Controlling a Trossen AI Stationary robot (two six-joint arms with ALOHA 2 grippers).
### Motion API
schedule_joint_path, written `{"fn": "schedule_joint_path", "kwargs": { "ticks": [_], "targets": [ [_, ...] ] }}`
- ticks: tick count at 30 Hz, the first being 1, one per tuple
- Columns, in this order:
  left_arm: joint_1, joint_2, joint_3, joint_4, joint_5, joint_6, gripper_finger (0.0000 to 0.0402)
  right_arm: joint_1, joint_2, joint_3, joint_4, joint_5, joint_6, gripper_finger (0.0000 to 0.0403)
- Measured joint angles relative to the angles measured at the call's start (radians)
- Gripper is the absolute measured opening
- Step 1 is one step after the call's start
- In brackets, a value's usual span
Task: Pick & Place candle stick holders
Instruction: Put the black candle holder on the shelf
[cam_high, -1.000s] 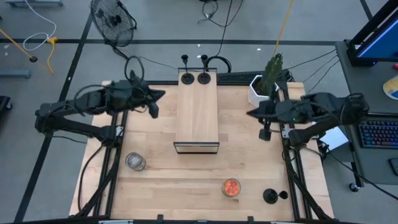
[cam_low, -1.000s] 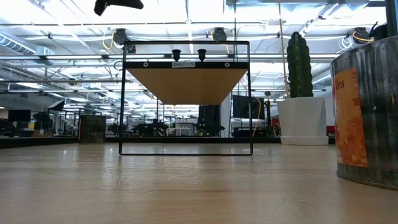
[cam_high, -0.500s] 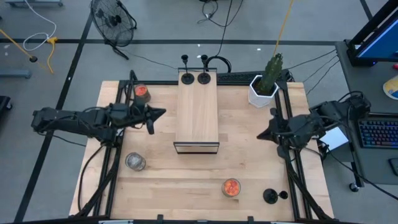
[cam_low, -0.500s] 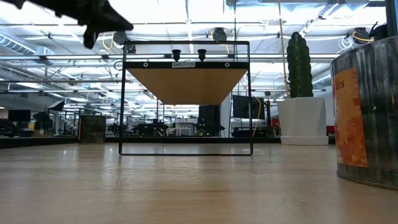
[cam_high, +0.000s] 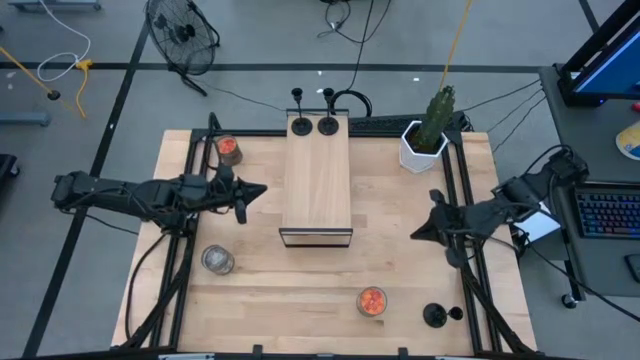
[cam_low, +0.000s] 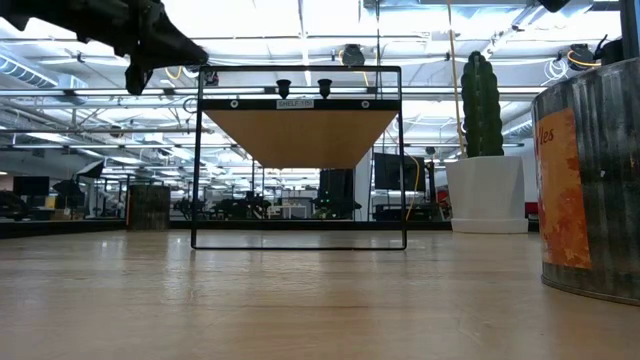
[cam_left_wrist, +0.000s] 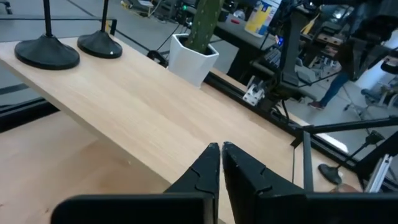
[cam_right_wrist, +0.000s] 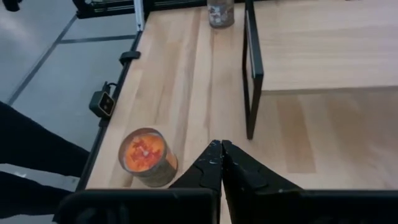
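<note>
- We have the left gripper (cam_high: 243, 197) hovering over the table just off the left long side of the wooden shelf (cam_high: 318, 180), its fingers pressed almost together on nothing, as the left wrist view shows.
- The right gripper (cam_high: 418, 231) hangs at the right side of the table, fingers clenched and empty.
- Two black holders (cam_high: 299, 125) already stand upright at the far end of the shelf top, side by side; from the left jaws they lie ahead and off to one side.
- The third black holder (cam_high: 435, 316) stands at the near right corner of the table, behind and to the outside of the right jaws; we judge the right arm much the nearer one for it.
- Its stem is its long axis and points straight up, so we would want the jaws to close across the stem from the side.
- One orange cup (cam_right_wrist: 144, 157) sits just beside the right fingertips in the right wrist view, upright.
- The other orange cup (cam_high: 229, 149) is behind the left jaws, near the far left corner; the silvery cup (cam_high: 217, 260) is nearer us, beside the left arm.
</note>
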Motion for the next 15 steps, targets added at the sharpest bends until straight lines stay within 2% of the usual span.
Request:
{"fn": "schedule_joint_path", "kwargs": {
  "ticks": [9,15],
  "targets": [
    [0.000,0.000,0.000,0.024,0.001,-0.014,0.0031,0.008,-0.001,0.000,-0.001,-0.005,0.007,0.0006],
    [-0.001,-0.001,0.000,0.033,0.151,0.078,0.0031,0.014,0.000,0.000,-0.010,-0.009,-0.050,0.0003]
  ]
}}
